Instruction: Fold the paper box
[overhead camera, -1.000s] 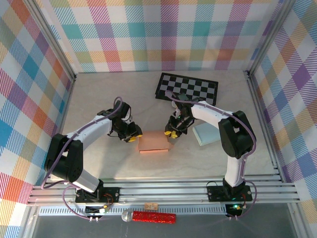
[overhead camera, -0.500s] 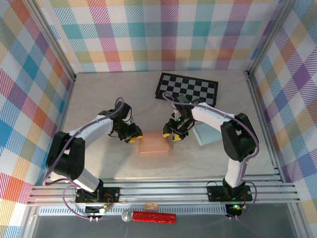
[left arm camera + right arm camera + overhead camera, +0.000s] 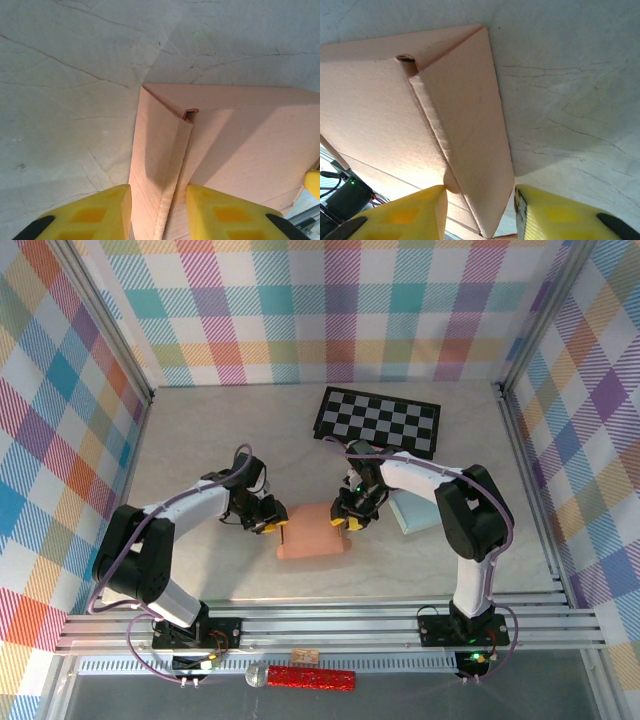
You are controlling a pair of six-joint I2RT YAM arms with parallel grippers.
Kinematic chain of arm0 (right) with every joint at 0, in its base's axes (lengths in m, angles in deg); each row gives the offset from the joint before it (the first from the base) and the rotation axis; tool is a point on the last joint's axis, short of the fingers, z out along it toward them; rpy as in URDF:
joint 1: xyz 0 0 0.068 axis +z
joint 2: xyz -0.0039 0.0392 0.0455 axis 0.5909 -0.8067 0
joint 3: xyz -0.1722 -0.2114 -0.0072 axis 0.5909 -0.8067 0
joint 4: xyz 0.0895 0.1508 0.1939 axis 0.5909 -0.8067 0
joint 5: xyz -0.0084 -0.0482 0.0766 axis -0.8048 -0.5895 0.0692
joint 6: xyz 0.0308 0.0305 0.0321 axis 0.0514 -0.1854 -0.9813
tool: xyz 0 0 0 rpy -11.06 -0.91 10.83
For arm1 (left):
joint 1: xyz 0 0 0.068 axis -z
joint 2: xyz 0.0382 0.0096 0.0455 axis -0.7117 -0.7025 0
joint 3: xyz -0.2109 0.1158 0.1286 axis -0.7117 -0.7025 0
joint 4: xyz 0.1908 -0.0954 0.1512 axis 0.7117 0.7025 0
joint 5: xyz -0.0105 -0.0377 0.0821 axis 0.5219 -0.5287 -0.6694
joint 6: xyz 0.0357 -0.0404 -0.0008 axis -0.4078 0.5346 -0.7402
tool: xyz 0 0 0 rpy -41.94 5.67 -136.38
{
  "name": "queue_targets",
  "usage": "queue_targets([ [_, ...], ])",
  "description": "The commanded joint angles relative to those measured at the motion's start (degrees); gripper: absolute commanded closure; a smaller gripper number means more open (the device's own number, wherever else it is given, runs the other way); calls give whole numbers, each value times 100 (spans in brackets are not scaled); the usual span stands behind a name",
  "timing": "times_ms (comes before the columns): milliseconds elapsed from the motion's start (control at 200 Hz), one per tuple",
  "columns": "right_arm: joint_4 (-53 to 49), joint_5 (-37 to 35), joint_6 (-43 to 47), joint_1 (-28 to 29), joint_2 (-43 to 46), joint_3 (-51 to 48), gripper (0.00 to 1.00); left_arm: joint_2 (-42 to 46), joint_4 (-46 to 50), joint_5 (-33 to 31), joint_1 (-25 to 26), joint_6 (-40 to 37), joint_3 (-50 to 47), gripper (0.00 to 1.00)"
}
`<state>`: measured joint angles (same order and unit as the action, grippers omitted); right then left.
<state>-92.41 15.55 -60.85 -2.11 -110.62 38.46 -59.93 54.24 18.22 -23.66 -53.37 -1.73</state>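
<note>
Salmon-pink folded paper box (image 3: 313,532) lay on the pale marbled table (image 3: 200,440) between both grippers; left gripper (image 3: 268,523) fingers straddled its left flap, right gripper (image 3: 347,521) its right flap; clamping could not be told.

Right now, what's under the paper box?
The paper box rests on the marbled table, visible along its edges in both wrist views. Directly beneath is hidden by the cardboard.
</note>
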Motion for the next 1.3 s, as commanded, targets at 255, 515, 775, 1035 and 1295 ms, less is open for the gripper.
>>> queue_targets([
  [255, 252, 192, 296, 17, 25, -95, 60, 141, -462, 50, 44, 126, -406, 80],
  [515, 347, 220, 638, -169, 215, -188, 32, 128, -522, 7, 43, 139, -451, 85],
  [775, 736, 342, 701, -334, 190, -327, 23, 57, -585, 44, 43, 131, -452, 88],
  [1035, 895, 784, 1035, -410, -196, -72, 18, 97, -498, -22, 43, 56, -476, 94],
  [1295, 895, 1339, 1308, -405, -545, 153, 15, 260, -695, -62, -111, 131, -791, 96],
])
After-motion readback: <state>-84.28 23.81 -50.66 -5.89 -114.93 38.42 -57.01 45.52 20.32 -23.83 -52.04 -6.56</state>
